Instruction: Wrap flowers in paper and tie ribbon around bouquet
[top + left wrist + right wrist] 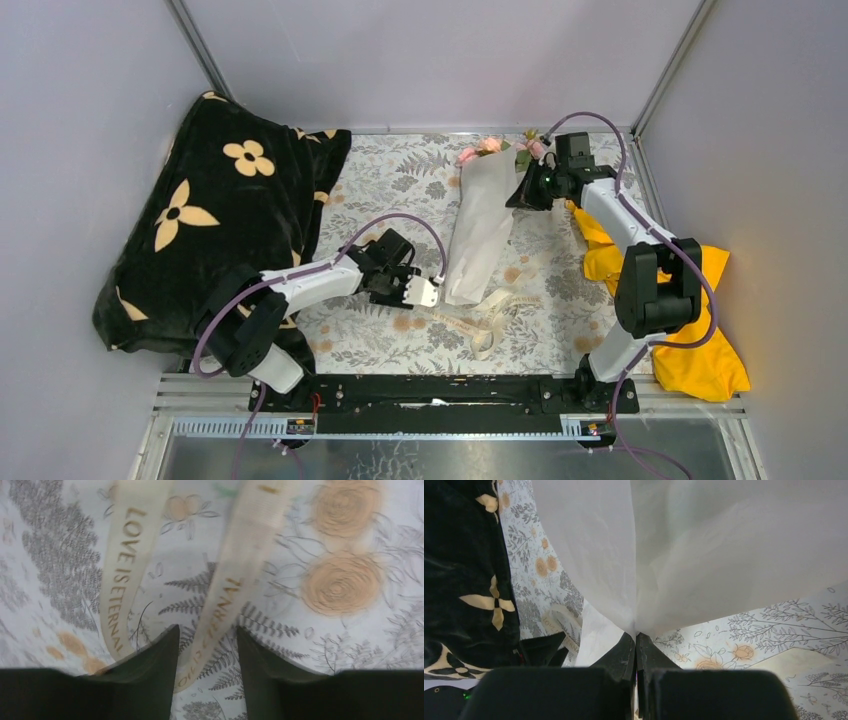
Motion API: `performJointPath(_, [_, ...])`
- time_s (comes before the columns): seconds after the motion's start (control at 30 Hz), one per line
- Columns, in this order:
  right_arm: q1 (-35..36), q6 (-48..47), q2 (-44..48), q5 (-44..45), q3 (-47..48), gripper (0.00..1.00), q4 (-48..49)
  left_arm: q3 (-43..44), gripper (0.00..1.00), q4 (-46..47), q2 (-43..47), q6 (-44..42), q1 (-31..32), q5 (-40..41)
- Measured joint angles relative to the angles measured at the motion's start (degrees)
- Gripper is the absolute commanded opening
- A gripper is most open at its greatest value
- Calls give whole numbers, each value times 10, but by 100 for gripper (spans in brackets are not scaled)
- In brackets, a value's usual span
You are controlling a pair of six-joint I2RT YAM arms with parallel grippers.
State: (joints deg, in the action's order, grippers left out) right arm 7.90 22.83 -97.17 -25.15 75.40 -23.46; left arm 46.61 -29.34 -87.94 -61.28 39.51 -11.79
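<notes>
While the grey floral tablecloth [400, 170] covers the table, the black blanket [215, 220] is heaped at nine o'clock and the yellow cloth [700, 350] at four; the bouquet [480, 225] lies mid-table, its flowers [490, 147] toward twelve, its white paper [704, 555] pinched at the two o'clock edge by the right gripper [636, 635], fingers pressed together on it; the ribbon [122, 575] loops at six o'clock off the bouquet's foot; the left gripper [206, 628] hangs over it, fingers apart, one strand between them.
</notes>
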Motion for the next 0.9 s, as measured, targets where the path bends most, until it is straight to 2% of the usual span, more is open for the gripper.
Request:
performJointPath(0.03, [3,0,2,-1,-3,0,1,-3,12,20,-3,0,0,11])
performJointPath(0.07, [5,0,4,-2,-7,0,2,-6,0,38,-7,0,1,22])
performJointPath(0.17, [7,0,14,-11,-28,0,7,-14,0,70,-14,6,1,43])
performJointPath(0.27, [7,0,28,-16,-51,0,11,-15,0,62,0,13,1,36])
performJointPath(0.37, [7,-2,42,-16,-77,0,18,3,0,1,76,34,2,-30])
performJointPath(0.47, [7,-6,44,-16,-93,0,23,83,0,-81,109,59,2,-109])
performJointPath(0.67, [7,-17,44,-15,-106,0,28,234,0,-190,126,99,2,-278])
performJointPath(0.9, [7,-22,36,-12,-110,0,33,355,0,-281,124,146,-9,-449])
